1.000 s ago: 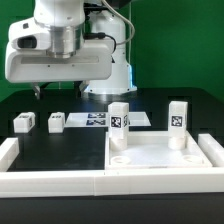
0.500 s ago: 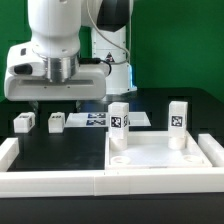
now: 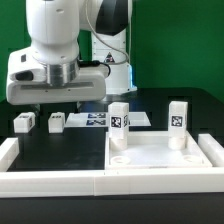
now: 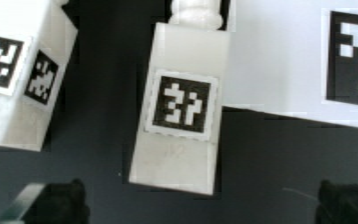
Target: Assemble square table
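1. Jaws of the gripper (image 4: 197, 200) were seen spread wide in the wrist view, with one dark fingertip (image 4: 51, 203) shown on either side and nothing clasped between them.
2. Between those fingertips and further from the camera, a loose leg (image 4: 181, 110) was seen lying flat on the black table (image 3: 70, 150). Its tag was turned toward the camera and its knobbed end was pointed away from the fingertips. No contact with it was seen.
3. A second loose leg (image 4: 19, 80) was seen lying just beside the first, apart from it.
4. In the exterior view, both of these were shown side by side at that view's left, under the arm's hand.
5. The square slab (image 3: 160, 158) was laid rim up on the table at the exterior view's right.
6. Two legs were stood upright at the slab's far corners: the left-hand upright leg (image 3: 119, 120) and the right-hand upright leg (image 3: 178, 118). How firmly they were seated could not be told.
7. The marker board (image 3: 92, 118) was seen flat on the table behind, partly hidden by the left-hand upright leg.
8. The scene was framed at the front and sides by white border rails (image 3: 50, 181).
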{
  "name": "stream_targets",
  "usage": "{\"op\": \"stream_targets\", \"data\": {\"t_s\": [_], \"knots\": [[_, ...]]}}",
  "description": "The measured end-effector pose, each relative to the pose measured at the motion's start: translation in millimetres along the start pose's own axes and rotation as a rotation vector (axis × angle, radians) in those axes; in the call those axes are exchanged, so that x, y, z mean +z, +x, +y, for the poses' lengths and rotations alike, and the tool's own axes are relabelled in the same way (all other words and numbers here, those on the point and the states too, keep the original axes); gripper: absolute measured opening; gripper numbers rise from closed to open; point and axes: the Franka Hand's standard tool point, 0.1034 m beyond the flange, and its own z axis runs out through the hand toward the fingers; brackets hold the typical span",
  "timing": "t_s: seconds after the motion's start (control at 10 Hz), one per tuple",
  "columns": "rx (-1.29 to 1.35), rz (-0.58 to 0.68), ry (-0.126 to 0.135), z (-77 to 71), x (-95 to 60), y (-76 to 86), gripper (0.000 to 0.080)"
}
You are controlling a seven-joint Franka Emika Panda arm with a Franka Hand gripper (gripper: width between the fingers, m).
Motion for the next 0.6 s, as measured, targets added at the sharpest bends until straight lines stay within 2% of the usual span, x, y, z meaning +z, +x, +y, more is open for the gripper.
{"op": "stream_targets", "data": {"t_s": [0.2,0.4,0.6], "knots": [[-0.023,-0.044,-0.077,8.9,14.5,4.3,0.0649],[-0.017,-0.040,-0.066,12.6,23.9,-3.4,0.0649],[-0.023,-0.040,-0.068,11.3,23.5,-2.1,0.0649]]}}
